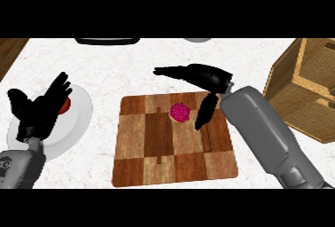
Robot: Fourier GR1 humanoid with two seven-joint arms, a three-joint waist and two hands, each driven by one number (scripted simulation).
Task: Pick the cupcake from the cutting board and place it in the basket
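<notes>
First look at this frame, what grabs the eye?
The pink cupcake stands out on the checkered cutting board at the centre. The right hand is open over the board's far right part, thumb hanging beside the cupcake. A wooden basket sits at the right edge, and the left hand rests open over a white plate at the left.

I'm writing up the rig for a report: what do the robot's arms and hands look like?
The left forearm and right forearm are smooth grey tubes. The left robot hand and right robot hand are glossy black with slender fingers. No cables show.
</notes>
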